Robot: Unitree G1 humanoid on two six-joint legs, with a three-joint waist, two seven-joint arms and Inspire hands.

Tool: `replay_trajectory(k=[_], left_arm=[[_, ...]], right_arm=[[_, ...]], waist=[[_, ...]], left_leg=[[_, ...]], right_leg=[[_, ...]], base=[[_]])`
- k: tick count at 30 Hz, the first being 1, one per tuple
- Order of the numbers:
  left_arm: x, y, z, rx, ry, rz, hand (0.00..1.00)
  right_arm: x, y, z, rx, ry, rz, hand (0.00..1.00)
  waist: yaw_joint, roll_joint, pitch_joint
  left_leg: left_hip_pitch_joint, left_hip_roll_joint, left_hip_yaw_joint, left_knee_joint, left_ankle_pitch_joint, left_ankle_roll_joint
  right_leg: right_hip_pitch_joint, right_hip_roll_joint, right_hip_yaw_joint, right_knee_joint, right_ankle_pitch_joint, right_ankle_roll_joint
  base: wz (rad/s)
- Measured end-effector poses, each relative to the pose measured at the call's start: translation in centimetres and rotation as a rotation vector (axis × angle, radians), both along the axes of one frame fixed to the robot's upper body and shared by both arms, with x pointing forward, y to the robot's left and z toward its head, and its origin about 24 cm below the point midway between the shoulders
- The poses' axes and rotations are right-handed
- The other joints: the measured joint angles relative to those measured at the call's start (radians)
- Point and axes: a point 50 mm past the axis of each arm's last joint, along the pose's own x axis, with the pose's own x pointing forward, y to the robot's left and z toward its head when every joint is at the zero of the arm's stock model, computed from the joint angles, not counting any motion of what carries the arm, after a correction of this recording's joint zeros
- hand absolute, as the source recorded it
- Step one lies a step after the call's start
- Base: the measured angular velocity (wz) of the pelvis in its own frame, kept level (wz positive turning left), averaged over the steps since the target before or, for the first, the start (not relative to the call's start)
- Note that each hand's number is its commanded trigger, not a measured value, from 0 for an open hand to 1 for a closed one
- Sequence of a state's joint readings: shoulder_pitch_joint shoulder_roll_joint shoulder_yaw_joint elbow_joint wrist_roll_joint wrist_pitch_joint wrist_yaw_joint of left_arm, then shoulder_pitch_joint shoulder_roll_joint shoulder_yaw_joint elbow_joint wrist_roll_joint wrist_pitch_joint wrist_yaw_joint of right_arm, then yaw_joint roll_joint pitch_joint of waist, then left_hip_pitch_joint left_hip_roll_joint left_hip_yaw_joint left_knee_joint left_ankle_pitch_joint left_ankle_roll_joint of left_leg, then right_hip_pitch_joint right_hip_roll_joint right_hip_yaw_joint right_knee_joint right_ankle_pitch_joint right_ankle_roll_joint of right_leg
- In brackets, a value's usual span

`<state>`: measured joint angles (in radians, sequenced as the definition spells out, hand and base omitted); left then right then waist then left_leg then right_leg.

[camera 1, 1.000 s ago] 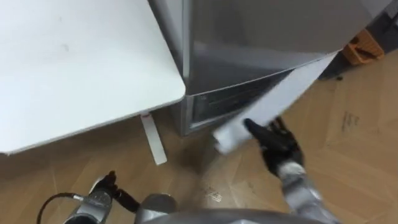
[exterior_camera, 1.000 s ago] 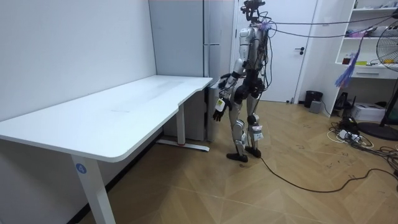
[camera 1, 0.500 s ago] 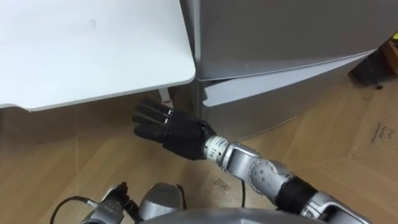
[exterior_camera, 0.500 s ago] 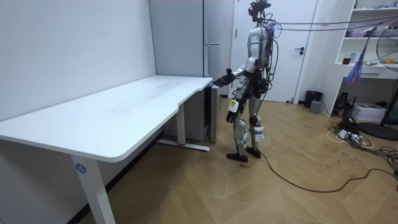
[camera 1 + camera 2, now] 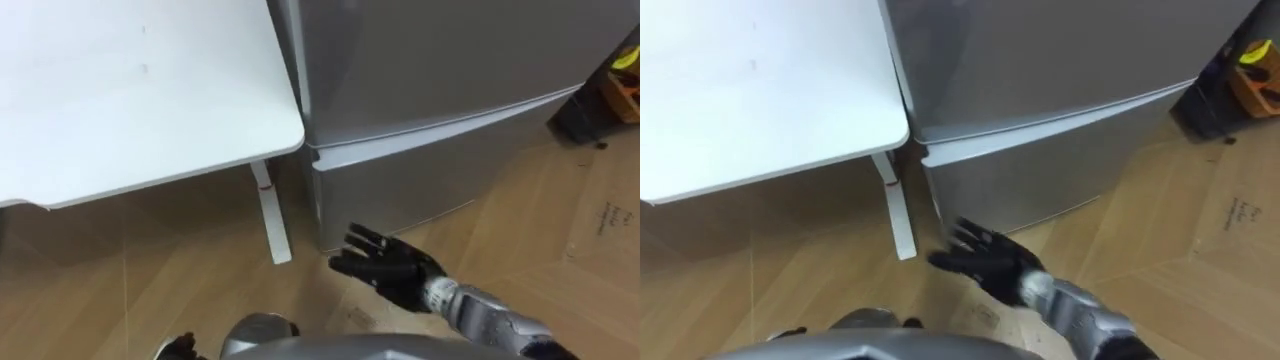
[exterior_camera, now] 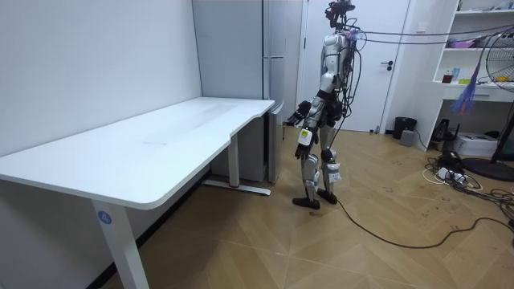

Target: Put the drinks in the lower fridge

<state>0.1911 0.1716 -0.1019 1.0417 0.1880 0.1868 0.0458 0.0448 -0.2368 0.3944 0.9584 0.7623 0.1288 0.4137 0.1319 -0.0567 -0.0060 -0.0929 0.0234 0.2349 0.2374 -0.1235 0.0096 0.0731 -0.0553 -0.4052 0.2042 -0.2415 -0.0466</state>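
The grey fridge stands right of the white table, and its lower door sits flush under the upper one. No drink is in sight. My right hand hovers low over the floor just in front of the lower door, fingers spread and straight, holding nothing and touching nothing. In the room view I stand upright facing the fridge, the right hand held out at waist height toward it. My left hand hangs by my thigh; a dark bit of it peeks in at the bottom edge.
The white table reaches the fridge's left side, its leg on the wooden floor beside the lower door. An orange object and a dark bin sit right of the fridge. Behind me are a fan, shelves and floor cables.
The lower fridge door, open a second ago, has swung shut. My right hand went from the door's edge across to the table corner, then dropped back low before the door.
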Motion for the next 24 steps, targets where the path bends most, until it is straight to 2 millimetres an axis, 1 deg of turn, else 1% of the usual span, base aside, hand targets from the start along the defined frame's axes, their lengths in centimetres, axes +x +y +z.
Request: replay_trajectory(k=[1,2,3,4,5,6,7,8,9,10,11,12,13,14,15,16,17,18,19,20,21,23,24], left_arm=[[-0.1,0.3,0.1,0.002,-0.012,0.027,0.0],[-0.1,0.4,0.1,0.003,-0.015,0.038,0.0],[0.0,0.6,0.1,-0.004,-0.028,0.062,0.0],[-0.1,0.7,0.2,-0.01,-0.034,0.076,0.0],[-0.1,0.8,0.2,-0.012,-0.035,0.085,0.0],[0.1,0.9,0.2,-0.021,-0.042,0.092,0.0],[0.2,0.8,0.2,-0.03,-0.046,0.092,0.0],[0.1,0.7,0.1,-0.032,-0.039,0.093,0.0],[0.0,0.9,0.1,-0.03,-0.037,0.098,0.0],[-0.2,1.1,0.1,-0.025,-0.033,0.113,0.0],[-0.3,1.1,0.1,-0.023,-0.03,0.119,0.0],[-0.4,1.3,0.1,-0.018,-0.028,0.124,0.0],[-0.3,1.5,0.2,-0.012,-0.034,0.125,0.0],[-0.4,1.6,0.2,-0.009,-0.035,0.131,0.0],[-0.4,1.9,0.3,-0.002,-0.035,0.14,0.0],[-0.6,2.2,0.4,0.005,-0.03,0.141,0.0],[-0.5,2.2,0.4,0.009,-0.03,0.142,0.0],[-0.5,2.1,0.4,0.004,-0.035,0.163,0.0],[-0.4,1.9,0.3,-0.003,-0.042,0.172,0.0],[-0.3,1.8,0.3,-0.004,-0.046,0.181,0.0],[-0.4,1.8,0.3,0.0,-0.048,0.191,0.0],[-0.9,2.0,0.3,0.008,-0.039,0.204,0.0],[-1.3,2.0,0.3,0.016,-0.03,0.206,0.0]], right_arm=[[-1.5,-1.7,-0.5,-0.067,0.062,-0.025,0.0],[-2.3,-2.5,-0.7,-0.093,0.093,-0.04,0.0],[-3.9,-4.0,-1.0,-0.147,0.152,-0.054,0.0],[-5.2,-5.2,-1.1,-0.199,0.202,-0.057,0.0],[-5.7,-5.6,-1.1,-0.218,0.222,-0.063,0.0],[-6.5,-6.3,-1.1,-0.256,0.252,-0.065,0.0],[-6.9,-6.7,-1.2,-0.287,0.276,-0.059,0.0],[-7.1,-6.8,-1.2,-0.299,0.284,-0.062,0.0],[-7.3,-6.6,-1.3,-0.297,0.282,-0.107,0.0],[-7.4,-6.6,-1.3,-0.301,0.286,-0.146,0.0],[-7.7,-6.6,-1.4,-0.304,0.298,-0.161,0.0],[-7.9,-6.5,-1.5,-0.303,0.308,-0.186,0.0],[-7.9,-6.2,-1.6,-0.294,0.307,-0.207,0.0],[-7.9,-6.0,-1.6,-0.289,0.307,-0.217,0.0],[-7.8,-5.7,-1.7,-0.277,0.308,-0.237,0.0],[-7.8,-5.3,-1.9,-0.269,0.313,-0.252,0.0],[-7.9,-5.2,-1.9,-0.266,0.316,-0.26,0.0],[-8.4,-5.1,-2.0,-0.269,0.332,-0.283,0.0],[-8.6,-5.0,-2.1,-0.271,0.345,-0.298,0.0],[-8.6,-5.0,-2.1,-0.274,0.346,-0.291,0.0],[-8.6,-5.1,-2.1,-0.283,0.343,-0.276,0.0],[-8.6,-5.1,-2.1,-0.29,0.342,-0.265,0.0],[-8.6,-5.1,-2.1,-0.301,0.341,-0.257,0.0]], waist=[[-0.012,-0.006,-0.0004],[-0.016,-0.009,0.0],[-0.017,-0.013,0.0],[-0.018,-0.015,-0.0007],[-0.018,-0.015,-0.0003],[-0.024,-0.017,0.002],[-0.032,-0.013,0.0035],[-0.037,-0.013,0.0074],[-0.056,-0.004,0.0115],[-0.064,-0.003,0.0123],[-0.07,-0.001,0.0132],[-0.078,0.008,0.0118],[-0.09,0.024,0.007],[-0.1,0.022,0.01],[-0.118,0.017,0.0148],[-0.128,0.004,0.015],[-0.129,-0.005,0.0152],[-0.134,-0.005,0.0128],[-0.13,0.002,0.0108],[-0.127,0.005,0.011],[-0.126,0.012,0.0116],[-0.124,0.015,0.0142],[-0.123,0.016,0.014]], left_leg=[[0.003,-0.007,-0.007,0.003,-0.004,0.004],[0.003,-0.013,-0.014,0.007,-0.008,0.005],[0.002,-0.019,-0.02,0.024,-0.022,0.01],[0.003,-0.025,-0.02,0.035,-0.042,0.019],[0.005,-0.031,-0.023,0.041,-0.049,0.021],[0.006,-0.045,-0.033,0.054,-0.07,0.036],[0.006,-0.058,-0.055,0.065,-0.087,0.045],[0.008,-0.063,-0.065,0.069,-0.09,0.051],[0.022,-0.077,-0.091,0.071,-0.092,0.066],[0.041,-0.086,-0.117,0.072,-0.096,0.072],[0.051,-0.091,-0.133,0.072,-0.099,0.077],[0.072,-0.094,-0.178,0.072,-0.105,0.086],[0.078,-0.091,-0.22,0.072,-0.107,0.09],[0.08,-0.091,-0.242,0.071,-0.107,0.091],[0.086,-0.092,-0.272,0.069,-0.103,0.094],[0.093,-0.104,-0.305,0.069,-0.105,0.096],[0.094,-0.115,-0.319,0.07,-0.108,0.097],[0.098,-0.124,-0.352,0.072,-0.114,0.096],[0.104,-0.121,-0.369,0.06,-0.116,0.094],[0.105,-0.121,-0.375,0.053,-0.116,0.094],[0.105,-0.116,-0.377,0.045,-0.116,0.094],[0.118,-0.112,-0.376,0.03,-0.116,0.093],[0.128,-0.109,-0.376,0.022,-0.116,0.093]], right_leg=[[0.007,-0.009,-0.012,0.005,-0.009,0.006],[0.011,-0.013,-0.019,0.012,-0.013,0.01],[0.014,-0.021,-0.022,0.024,-0.025,0.019],[0.019,-0.035,-0.034,0.054,-0.041,0.029],[0.018,-0.045,-0.04,0.073,-0.051,0.034],[0.014,-0.069,-0.054,0.12,-0.071,0.05],[-0.004,-0.095,-0.067,0.203,-0.082,0.063],[-0.02,-0.106,-0.066,0.26,-0.081,0.063],[-0.043,-0.138,-0.054,0.364,-0.074,0.066],[-0.059,-0.155,-0.015,0.444,-0.058,0.072],[-0.065,-0.155,0.01,0.472,-0.045,0.072],[-0.083,-0.137,0.072,0.5,-0.026,0.071],[-0.091,-0.098,0.132,0.454,-0.037,0.076],[-0.095,-0.083,0.153,0.422,-0.041,0.077],[-0.095,-0.064,0.178,0.34,-0.043,0.08],[-0.093,-0.054,0.207,0.233,-0.019,0.08],[-0.089,-0.045,0.238,0.17,0.017,0.078],[-0.076,-0.033,0.277,0.109,0.039,0.101],[-0.042,-0.025,0.265,0.055,0.054,0.101],[-0.031,-0.022,0.262,0.034,0.058,0.101],[-0.016,-0.016,0.254,0.01,0.069,0.101],[0.0,-0.011,0.255,-0.015,0.071,0.1],[0.008,-0.009,0.259,-0.024,0.071,0.1]], base=[[0.26],[0.29],[0.25],[0.21],[0.25],[0.39],[0.48],[0.69],[0.72],[0.69],[0.64],[0.77],[0.88],[1.04],[1.05],[1.0],[0.92],[0.73],[0.61],[0.29],[0.1],[0.0],[-0.05]])
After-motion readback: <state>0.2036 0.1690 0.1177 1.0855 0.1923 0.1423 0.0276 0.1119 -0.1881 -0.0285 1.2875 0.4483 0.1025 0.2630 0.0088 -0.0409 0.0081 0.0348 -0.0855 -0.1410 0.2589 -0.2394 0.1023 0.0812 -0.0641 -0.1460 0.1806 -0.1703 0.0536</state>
